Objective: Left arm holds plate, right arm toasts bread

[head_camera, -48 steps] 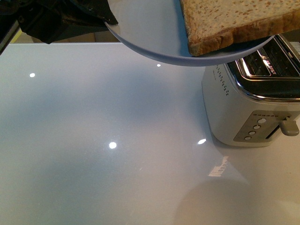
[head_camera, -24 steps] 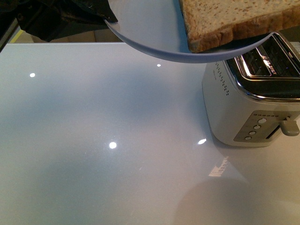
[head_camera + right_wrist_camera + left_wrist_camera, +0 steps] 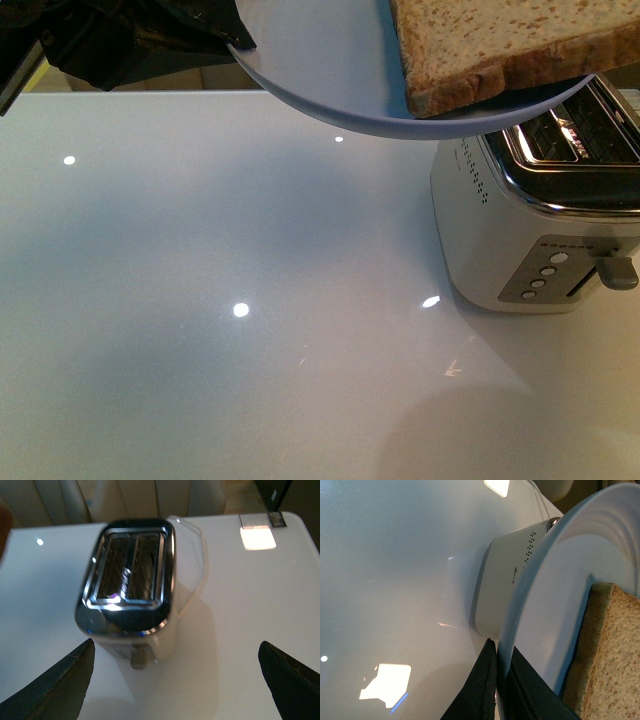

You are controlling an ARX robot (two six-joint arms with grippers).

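High in the front view, the pale blue-grey plate hangs in the air above the table, partly over the toaster. On the plate's right half lies the bread, a brown speckled slice with a darker crust. My left gripper is shut on the plate's left rim. The left wrist view shows its black fingers pinching the plate edge, left gripper, with the bread beside them. My right gripper is open above the toaster, holding nothing.
The cream toaster with a chrome top stands at the table's right side. Both slots look empty, and its lever sticks out on the near end. The glossy white table reflects ceiling lights. Chairs stand beyond the far edge.
The plate with the bread rose a little, then settled slightly lower and to the right. A bright reflection on the table near the toaster has faded.
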